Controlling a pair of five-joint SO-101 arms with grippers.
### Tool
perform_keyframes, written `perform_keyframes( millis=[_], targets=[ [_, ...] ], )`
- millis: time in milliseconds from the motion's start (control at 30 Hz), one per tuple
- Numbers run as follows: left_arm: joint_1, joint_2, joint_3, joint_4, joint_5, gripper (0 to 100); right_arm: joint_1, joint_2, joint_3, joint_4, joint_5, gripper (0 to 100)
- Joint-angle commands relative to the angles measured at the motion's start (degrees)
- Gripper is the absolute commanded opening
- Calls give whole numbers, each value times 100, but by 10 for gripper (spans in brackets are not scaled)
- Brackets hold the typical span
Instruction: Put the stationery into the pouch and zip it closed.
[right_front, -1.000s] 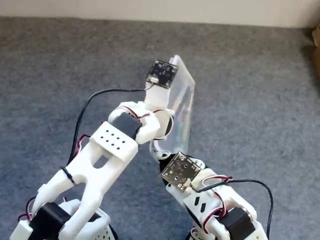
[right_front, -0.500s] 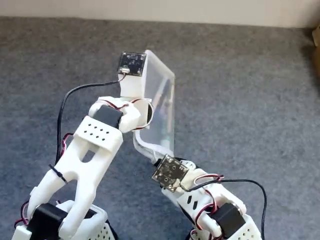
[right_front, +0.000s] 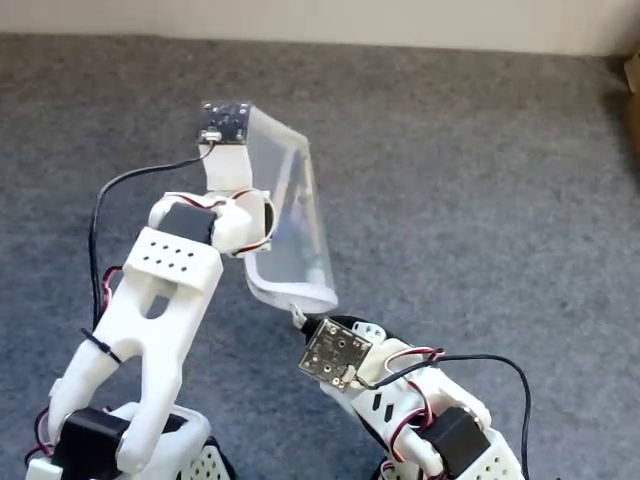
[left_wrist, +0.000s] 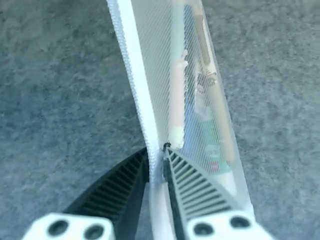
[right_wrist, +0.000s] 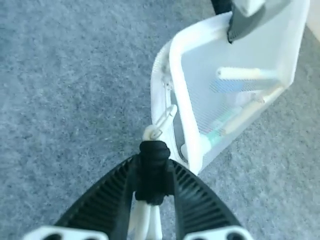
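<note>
Our left gripper (left_wrist: 159, 154) clamps the pouch (right_front: 295, 215) at nine o'clock. Our right gripper (right_wrist: 153, 170), at six, pinches its zip pull (right_wrist: 152, 150)

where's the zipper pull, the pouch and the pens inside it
zipper pull (right_wrist: 153, 160): right wrist view, on its black tab.
pouch (right_front: 290, 190): high view, on its clear mesh side wall.
pens (left_wrist: 176, 90): left wrist view, on the barrel of the pale pen seen through the mesh.

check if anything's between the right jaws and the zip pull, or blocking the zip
Nothing visible does. The right jaws clamp the zip pull, and the pens lie inside the pouch, clear of the zip.
</note>
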Motion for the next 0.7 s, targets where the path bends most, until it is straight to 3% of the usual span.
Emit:
perform_keyframes(
  millis=[0,667],
  targets=[
    [-462,-13,-251,132,18,6,-66,13,-22,-66,97,5],
    [-708,-4,-207,413,18,6,-585,31,295,-295,70,5]
  ],
)
